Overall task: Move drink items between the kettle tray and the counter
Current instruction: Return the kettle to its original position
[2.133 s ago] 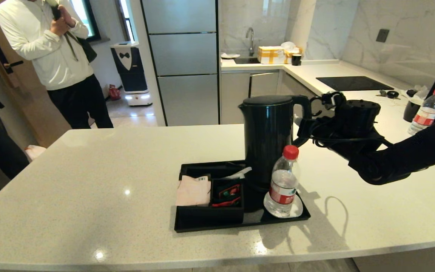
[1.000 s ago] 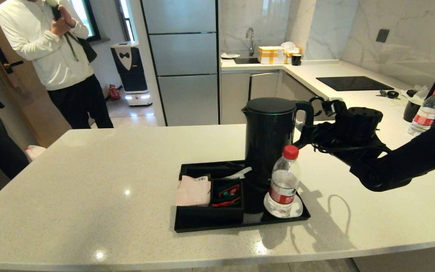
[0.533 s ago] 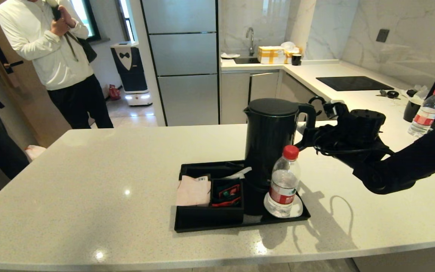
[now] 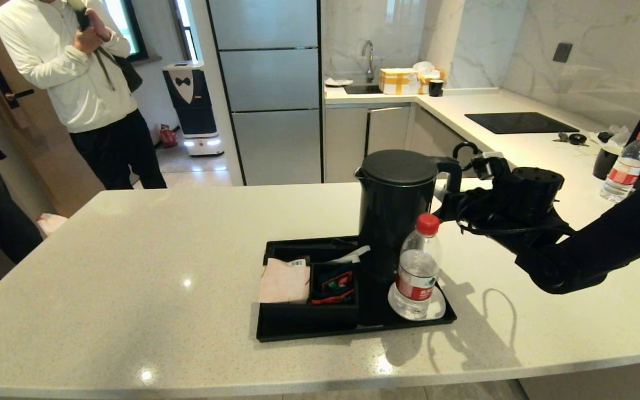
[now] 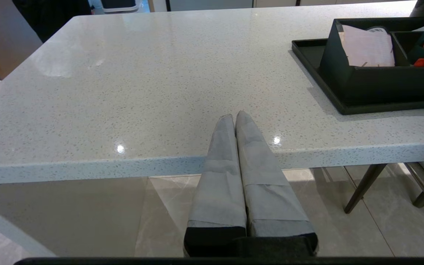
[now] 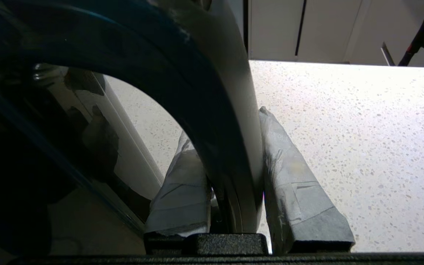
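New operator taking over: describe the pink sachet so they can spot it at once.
On the counter sits a black tray. At its left end are small divided compartments; the pink sachet stands in the leftmost one. It is the only pink item there, beside darker red and green packets.

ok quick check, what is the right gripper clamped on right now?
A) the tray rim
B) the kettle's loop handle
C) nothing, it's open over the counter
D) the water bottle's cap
B: in the right wrist view the right gripper has a finger on each side of the kettle handle.
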